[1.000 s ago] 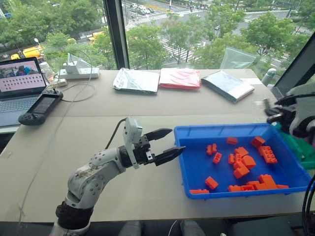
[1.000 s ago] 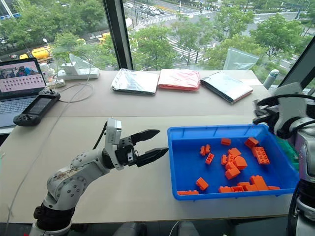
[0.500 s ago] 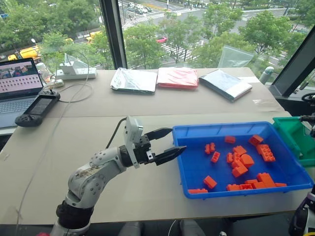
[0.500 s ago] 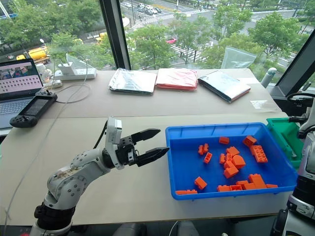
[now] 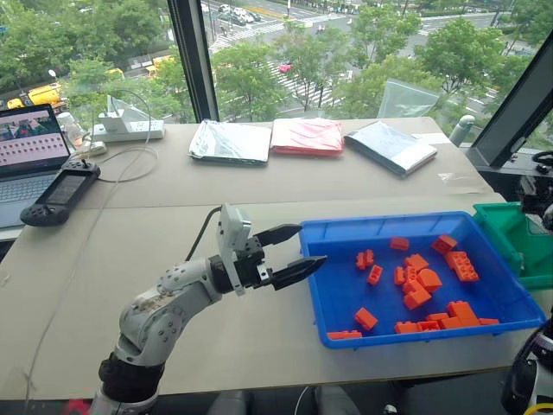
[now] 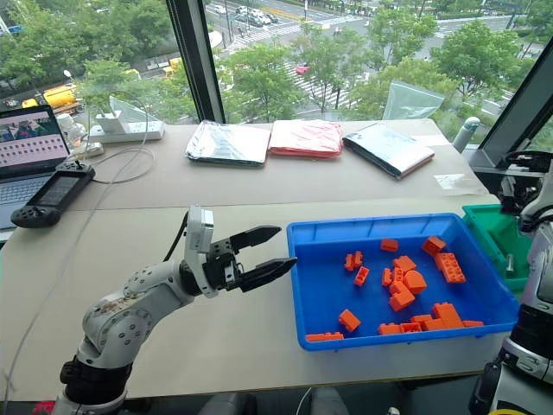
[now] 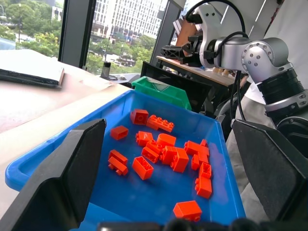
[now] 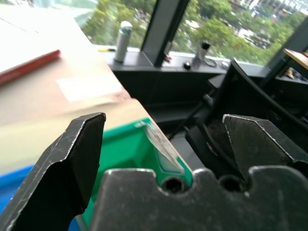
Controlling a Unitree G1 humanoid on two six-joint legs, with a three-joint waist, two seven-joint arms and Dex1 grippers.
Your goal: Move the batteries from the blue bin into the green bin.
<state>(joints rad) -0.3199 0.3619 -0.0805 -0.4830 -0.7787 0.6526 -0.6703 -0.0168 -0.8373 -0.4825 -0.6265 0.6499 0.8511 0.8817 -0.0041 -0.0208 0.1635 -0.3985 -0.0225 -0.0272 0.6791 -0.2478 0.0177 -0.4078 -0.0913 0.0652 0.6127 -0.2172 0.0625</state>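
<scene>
Beyond the window we see trees and a street; nearer, our pale counter [image 5: 173, 216] carries the blue bin [image 5: 341, 298] at about four o'clock, scattered with orange bricks [image 5: 413, 278]. We make out no batteries among them. Just past its three o'clock wall sits the green bin [image 5: 510, 238]. Our left hand [image 5: 289, 252] hovers at the blue bin's nine o'clock rim, fingers spread and holding nothing. Our right hand [image 8: 163, 144] hangs over the green bin, spread wide and holding nothing
</scene>
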